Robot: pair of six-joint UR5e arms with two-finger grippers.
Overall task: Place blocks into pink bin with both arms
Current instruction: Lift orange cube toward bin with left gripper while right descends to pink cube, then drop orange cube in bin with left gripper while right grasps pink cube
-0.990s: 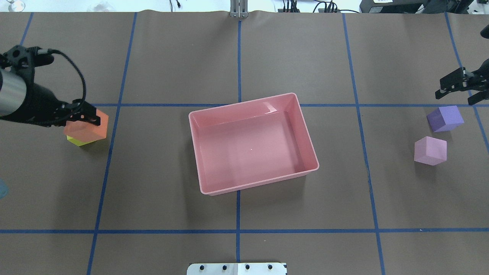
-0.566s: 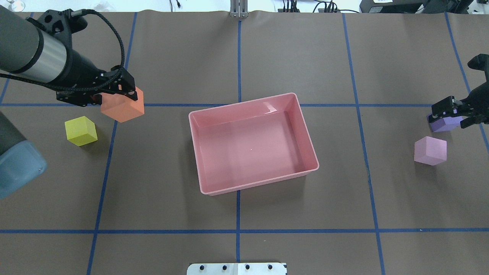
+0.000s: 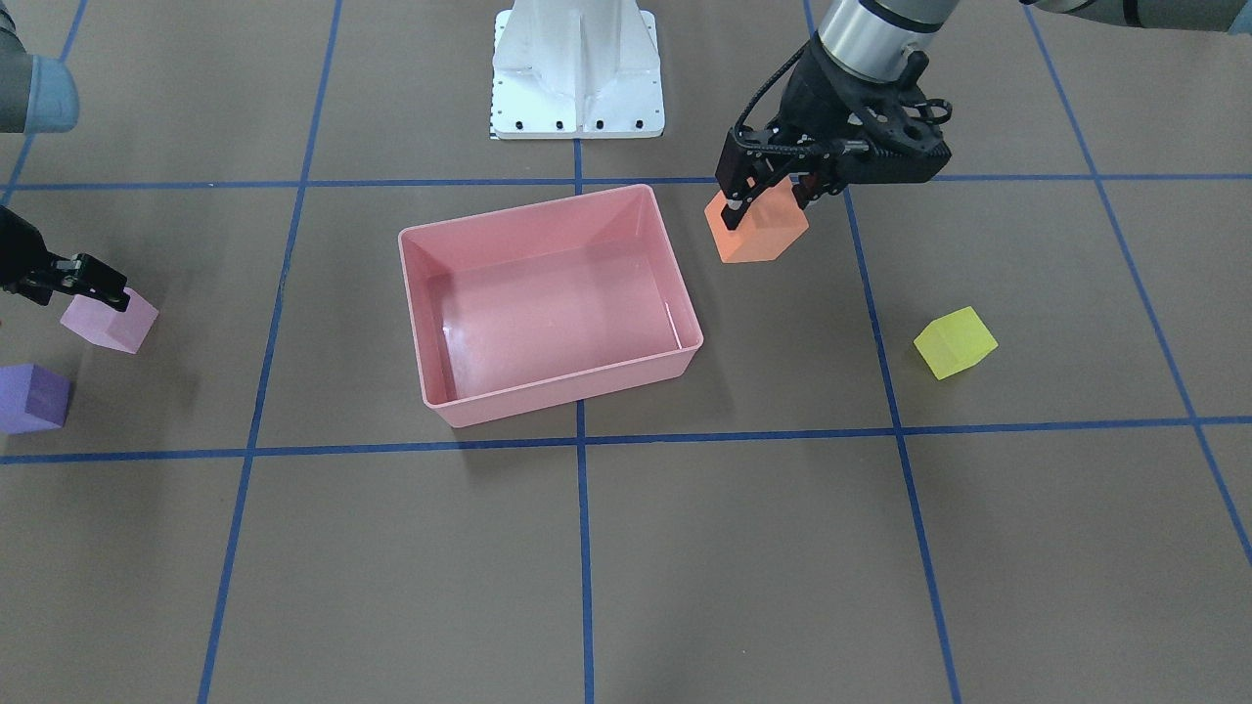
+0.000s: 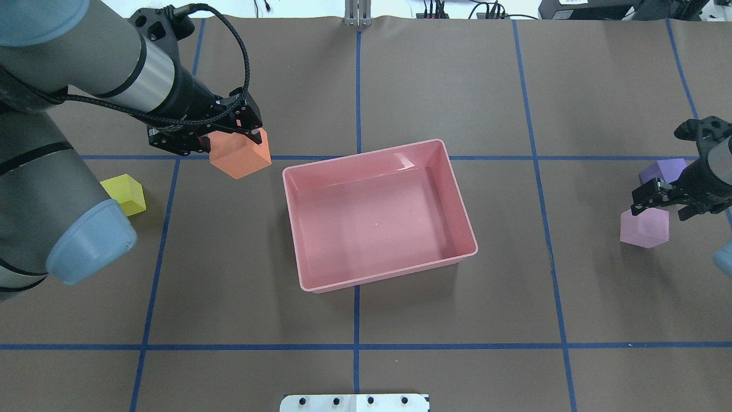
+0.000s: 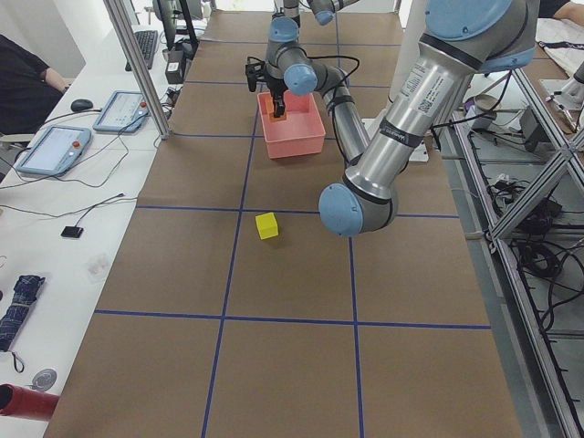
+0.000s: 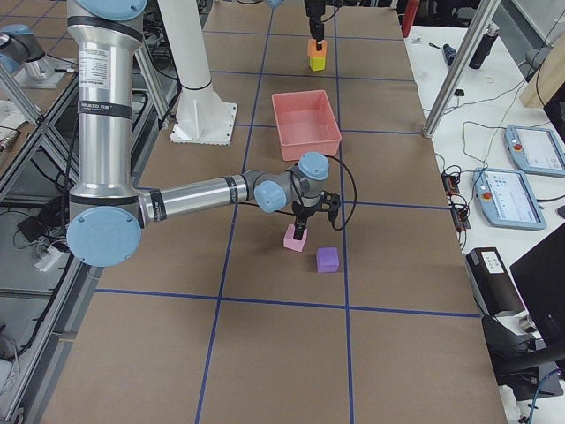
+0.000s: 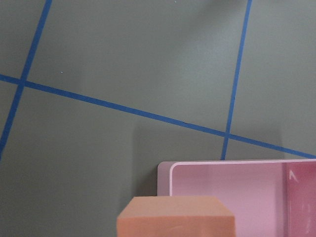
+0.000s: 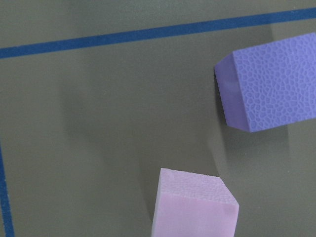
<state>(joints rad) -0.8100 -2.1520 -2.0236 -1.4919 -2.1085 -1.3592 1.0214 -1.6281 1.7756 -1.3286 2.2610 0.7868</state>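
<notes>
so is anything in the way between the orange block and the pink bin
Nothing visible does. The left gripper holds the orange block lifted just outside the pink bin, at its corner. Only the bin's low rim lies ahead, and the bin is empty.

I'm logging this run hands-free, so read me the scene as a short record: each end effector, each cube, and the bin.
left end effector: shut on the orange cube, held raised just outside a corner of the pink bin
right end effector: at the light pink cube; grip unclear
yellow cube: on the table, no end effector near it
purple cube: on the table, near the light pink cube but apart from it
pink bin: empty
cubes in bin: none of four
</notes>
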